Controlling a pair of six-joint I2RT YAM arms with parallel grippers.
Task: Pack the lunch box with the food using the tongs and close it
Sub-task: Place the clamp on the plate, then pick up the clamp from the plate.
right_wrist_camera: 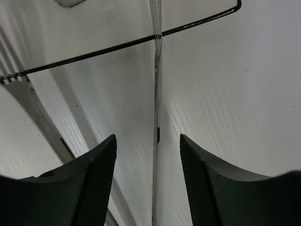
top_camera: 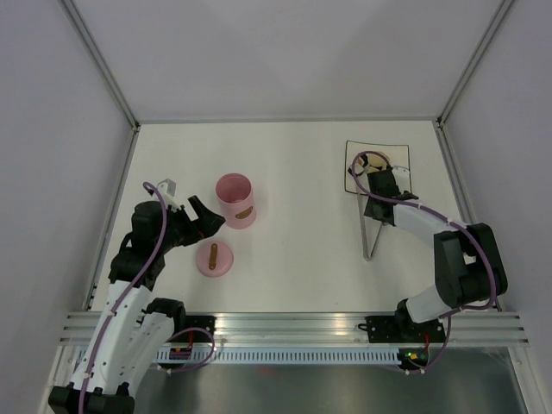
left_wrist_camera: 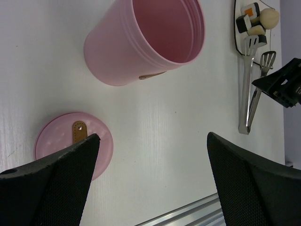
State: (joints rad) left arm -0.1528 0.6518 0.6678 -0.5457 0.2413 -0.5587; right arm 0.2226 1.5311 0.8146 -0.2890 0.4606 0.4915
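The lunch box, a pink pot, stands open and shows nothing inside. Its pink lid with a brown handle lies flat just in front of it. My left gripper hangs open and holds nothing, close to the left of the pot and above the lid. The silvery tongs lie on the table with their tips by the food. My right gripper is open low over them. One thin tong arm runs between its fingers, touching neither.
The food sits on a square white plate with a dark rim at the back right. The other tong arm passes outside my right gripper's left finger. Grey walls enclose the table, and an aluminium rail runs along its near edge.
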